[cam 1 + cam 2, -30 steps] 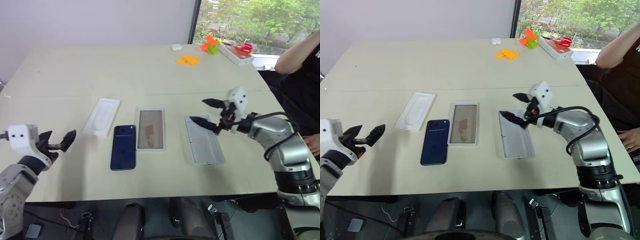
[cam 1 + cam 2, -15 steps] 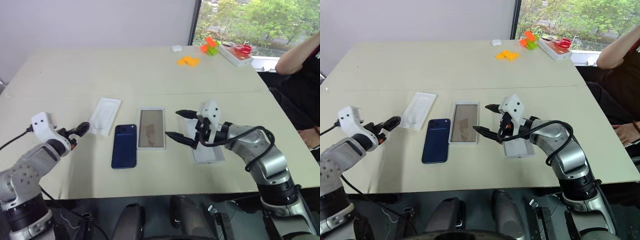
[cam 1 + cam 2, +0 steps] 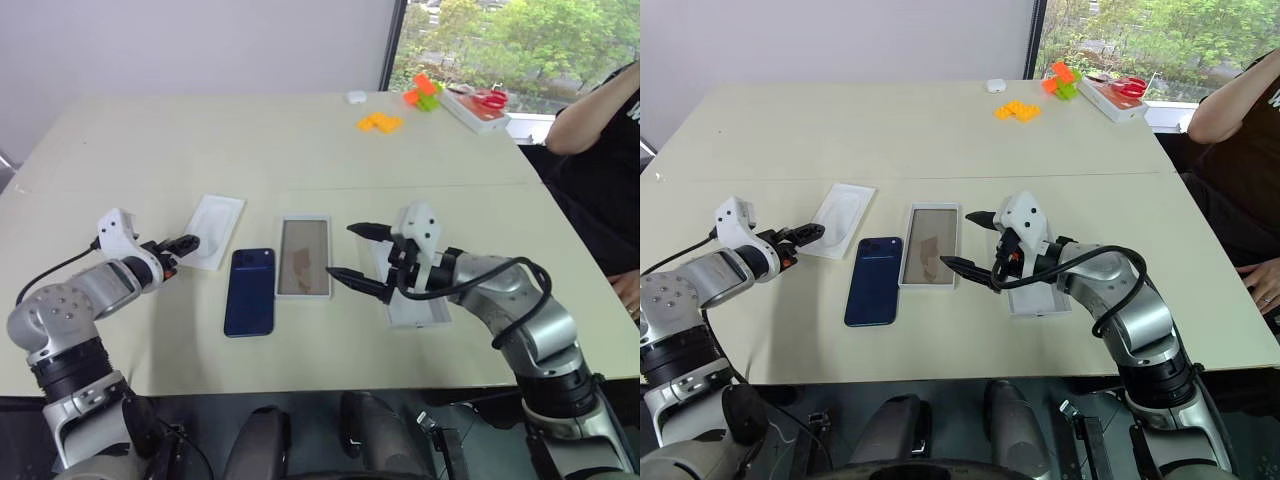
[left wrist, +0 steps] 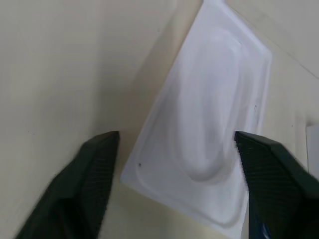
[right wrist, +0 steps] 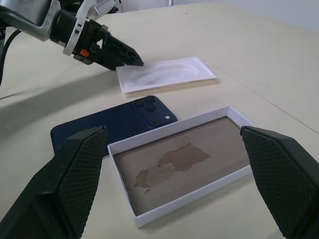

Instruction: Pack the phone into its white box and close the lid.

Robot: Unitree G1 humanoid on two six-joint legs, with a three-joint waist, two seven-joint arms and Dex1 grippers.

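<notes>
No writing legible on anything. Phone face down on desk, touching white box on its right; lid beyond that. Right hand released, fingers spread above box's right edge. Left hand unclenched, grasping nothing, at white insert's near end, left of phone.

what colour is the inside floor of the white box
Tan-brown with a paler torn patch; the white box shows best in the right wrist view.

Phone flanked closely by insert and box, bare table left open beyond, lid overhung by right gripper.
</notes>
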